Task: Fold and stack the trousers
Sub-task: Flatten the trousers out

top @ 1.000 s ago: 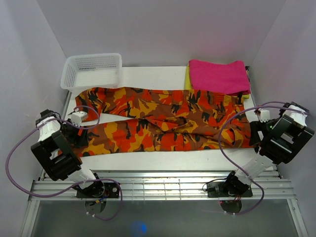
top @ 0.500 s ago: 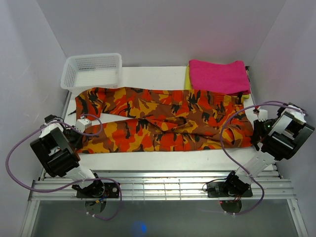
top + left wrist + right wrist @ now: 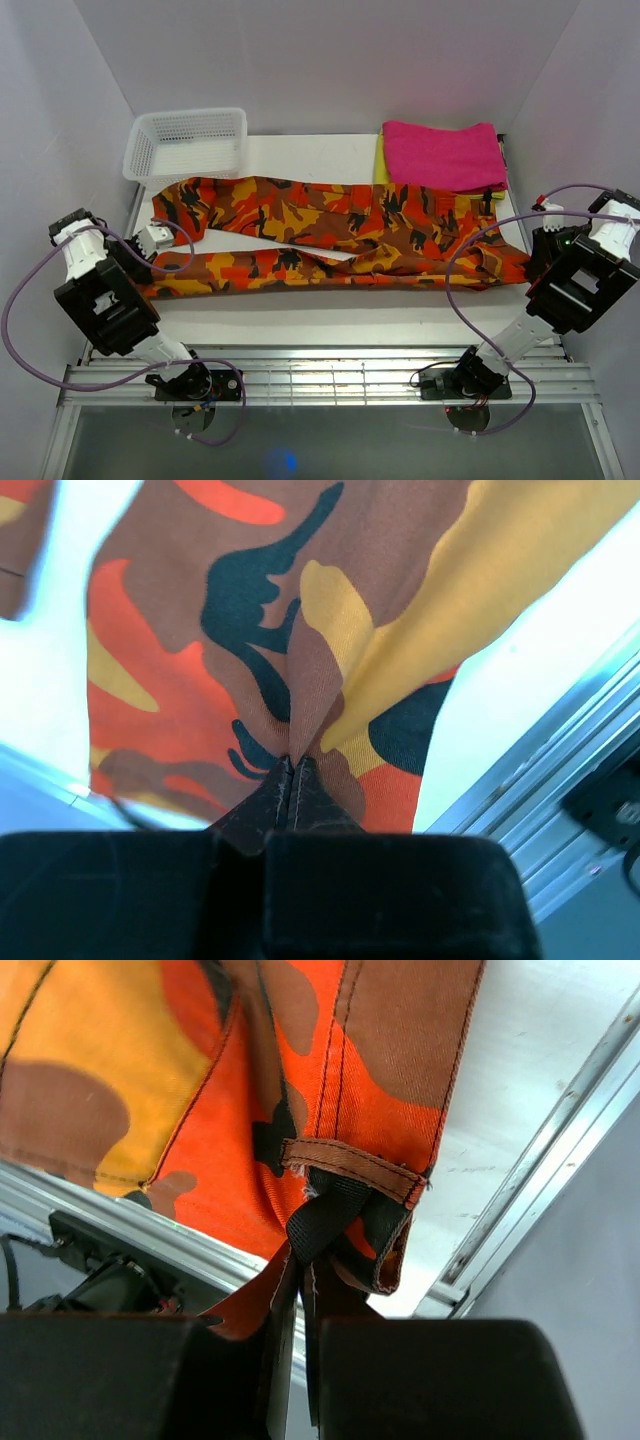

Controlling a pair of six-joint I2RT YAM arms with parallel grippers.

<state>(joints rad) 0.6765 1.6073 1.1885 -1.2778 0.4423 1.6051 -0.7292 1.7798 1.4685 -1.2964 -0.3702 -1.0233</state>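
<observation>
The camouflage trousers [image 3: 330,225] lie lengthwise across the white table, waist at the right and leg ends at the left. My left gripper [image 3: 150,265] is shut on the hem end of the near leg. In the left wrist view its jaws [image 3: 290,767] pinch a ridge of the cloth [image 3: 300,600]. My right gripper [image 3: 530,265] is shut on the near waist corner. In the right wrist view the gripper [image 3: 300,1265] clamps the waistband [image 3: 300,1060] beside a belt loop and a black strap. The near leg hangs taut between the two grips.
A white mesh basket [image 3: 187,143] stands at the back left. A folded magenta cloth [image 3: 443,153] lies on a yellow cloth [image 3: 380,160] at the back right, touching the trousers' waist. A slatted metal rail [image 3: 320,375] runs along the near edge; walls close both sides.
Both grippers have shut on the trousers and risen, moving slightly outward. The near leg's front edge has lifted off the table and pulled into a narrower, tight band.
</observation>
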